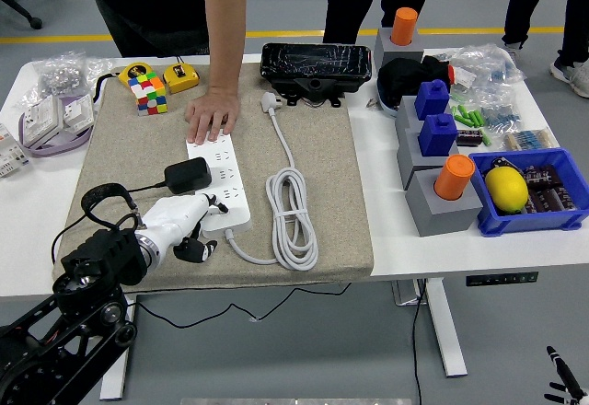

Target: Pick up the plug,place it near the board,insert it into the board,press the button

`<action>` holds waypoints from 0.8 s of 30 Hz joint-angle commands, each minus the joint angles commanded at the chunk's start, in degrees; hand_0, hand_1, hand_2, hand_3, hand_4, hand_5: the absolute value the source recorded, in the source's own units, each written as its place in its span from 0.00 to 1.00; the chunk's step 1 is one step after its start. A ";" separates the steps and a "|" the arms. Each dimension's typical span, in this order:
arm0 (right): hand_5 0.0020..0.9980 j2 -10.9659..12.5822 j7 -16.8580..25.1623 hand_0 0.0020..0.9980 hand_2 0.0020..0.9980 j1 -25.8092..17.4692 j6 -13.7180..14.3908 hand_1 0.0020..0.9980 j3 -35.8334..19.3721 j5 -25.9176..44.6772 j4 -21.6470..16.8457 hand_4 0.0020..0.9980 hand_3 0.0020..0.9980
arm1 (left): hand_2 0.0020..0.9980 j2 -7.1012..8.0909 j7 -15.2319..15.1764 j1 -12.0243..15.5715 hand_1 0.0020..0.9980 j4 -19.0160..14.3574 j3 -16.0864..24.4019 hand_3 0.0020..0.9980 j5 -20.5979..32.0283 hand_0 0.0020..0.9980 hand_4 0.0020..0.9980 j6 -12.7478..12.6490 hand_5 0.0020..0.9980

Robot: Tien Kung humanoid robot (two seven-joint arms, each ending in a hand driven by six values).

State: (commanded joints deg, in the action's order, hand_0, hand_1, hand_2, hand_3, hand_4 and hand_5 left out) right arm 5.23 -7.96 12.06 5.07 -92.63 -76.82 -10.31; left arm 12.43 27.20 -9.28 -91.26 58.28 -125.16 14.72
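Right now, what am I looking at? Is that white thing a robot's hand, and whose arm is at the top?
Yes, that is a robot. The picture comes from a camera high on the robot, looking down over its table. Its black left arm enters from the bottom left and ends in a white left hand with fingers. The fingers reach toward the near end of a white power strip and hold nothing. A black plug sits at the strip's left edge. The strip lies on a beige mat, next to its coiled white cable. The arm at the top belongs to a person standing across the table; the person's hand presses on the strip's far end. The robot's right hand is just visible in the bottom right corner.
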 joint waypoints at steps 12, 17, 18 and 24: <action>1.00 0.08 0.03 1.00 0.78 0.13 0.06 0.87 -0.09 0.03 0.00 1.00 0.84 | 0.14 0.03 -0.54 -0.10 0.02 1.81 -0.50 0.75 0.45 0.16 0.66 0.04 0.00; 1.00 0.06 0.00 1.00 0.78 0.08 0.03 0.87 -0.10 -0.02 0.00 1.00 0.84 | 0.14 0.00 -0.57 -0.03 0.02 2.01 -0.74 0.74 0.38 0.16 0.65 -0.02 0.00; 1.00 0.06 0.00 1.00 0.78 0.08 0.02 0.87 -0.10 -0.02 0.00 1.00 0.84 | 0.14 0.01 -0.56 -0.03 0.02 1.99 -0.74 0.74 0.35 0.16 0.65 -0.03 0.00; 1.00 0.06 -0.01 1.00 0.78 0.06 0.03 0.87 -0.13 -0.08 0.00 1.00 0.84 | 0.14 0.26 -0.48 0.01 0.02 -1.16 0.44 0.74 -1.08 0.16 0.65 -0.42 0.00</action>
State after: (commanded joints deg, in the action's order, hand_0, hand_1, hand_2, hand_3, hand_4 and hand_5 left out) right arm 5.29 -7.97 12.12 5.10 -92.76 -76.90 -10.31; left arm 12.70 26.73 -9.27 -92.43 58.72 -126.25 14.29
